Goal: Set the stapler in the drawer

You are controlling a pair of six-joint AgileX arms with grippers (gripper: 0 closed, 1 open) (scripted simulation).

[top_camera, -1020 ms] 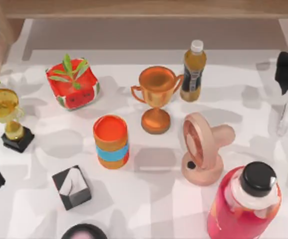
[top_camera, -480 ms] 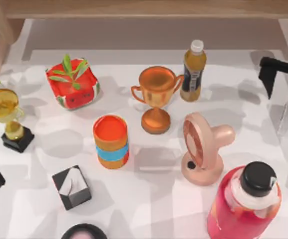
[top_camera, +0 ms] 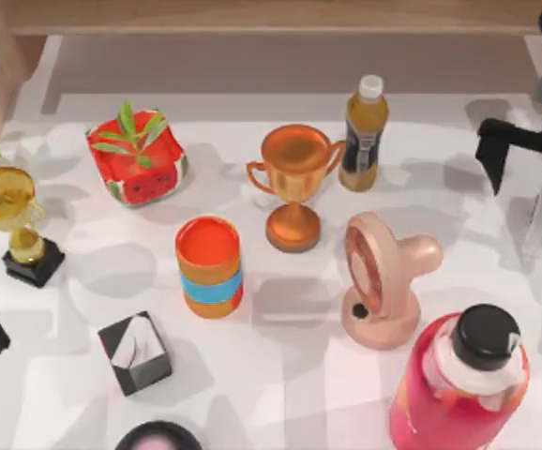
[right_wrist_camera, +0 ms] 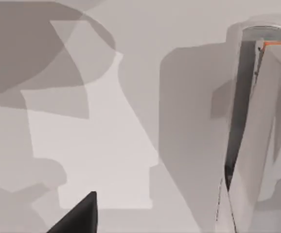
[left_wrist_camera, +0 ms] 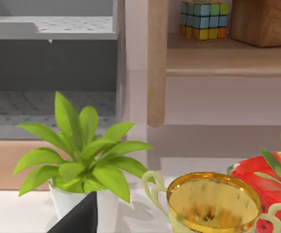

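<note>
**Currently: approach to stapler, no grasp yet**

The stapler (top_camera: 540, 217) stands at the top view's right edge, mid-height, on the white table (top_camera: 280, 375), untouched. Judged step: reaching. Next move calls for descending over it and closing. The right gripper (top_camera: 498, 155) hovers just upper-left of it; finger state cannot be told. Left arm parked at lower left edge.

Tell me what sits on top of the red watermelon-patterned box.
On the red watermelon-patterned box at the table's left lies a sprig of green leaves, spreading across its top. The box's top under the leaves is partly covered; nothing else is seen there.
</note>
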